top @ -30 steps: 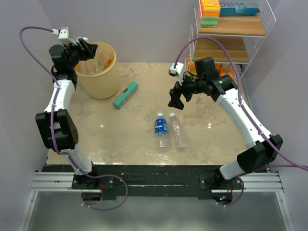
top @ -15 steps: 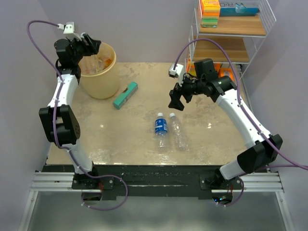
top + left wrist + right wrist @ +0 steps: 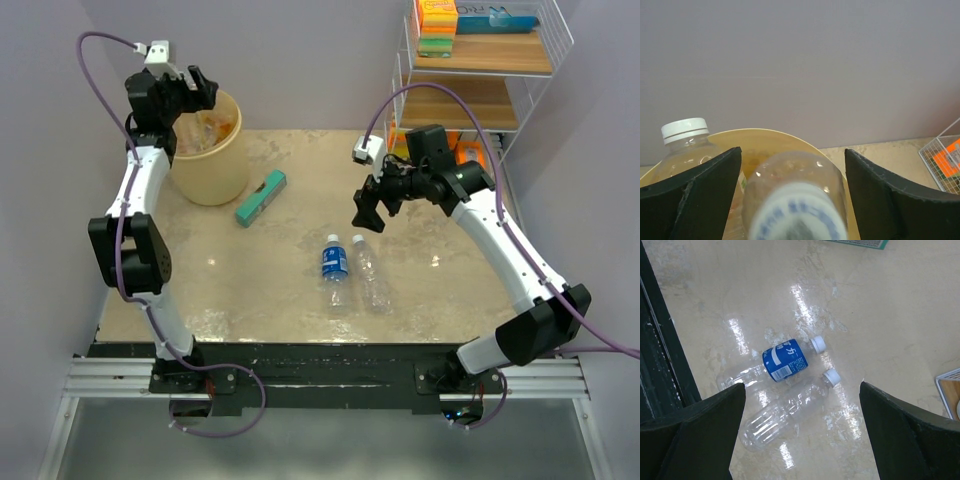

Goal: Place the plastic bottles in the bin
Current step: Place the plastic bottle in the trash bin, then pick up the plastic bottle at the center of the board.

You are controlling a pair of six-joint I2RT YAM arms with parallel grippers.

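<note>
Left wrist view: a bottle [image 3: 795,187] sits between the left gripper's [image 3: 791,160] parted jaws above the bin [image 3: 765,134], hold unclear; right gripper [image 3: 802,387] gapes empty over blue-labelled bottle [image 3: 785,361] and clear bottle [image 3: 782,415] on table [image 3: 890,315]

Mid-frame in the top view, the blue-labelled bottle [image 3: 334,262] and the clear bottle [image 3: 370,272] lie close side by side, leaving hardly any room between them. Bare counter [image 3: 250,290] lies open to their left, right and bottom. The right tool [image 3: 365,210] hangs just above and behind them, its jaws spread wide. A teal box [image 3: 261,197] lies diagonally between them and the bin [image 3: 215,170] at upper left. Bottles already crowd the bin's mouth. The left tool [image 3: 198,88] is over its rim, and a bottle [image 3: 795,195] fills the gap between its fingers. The wire shelf rack [image 3: 480,70] walls off the upper right.
</note>
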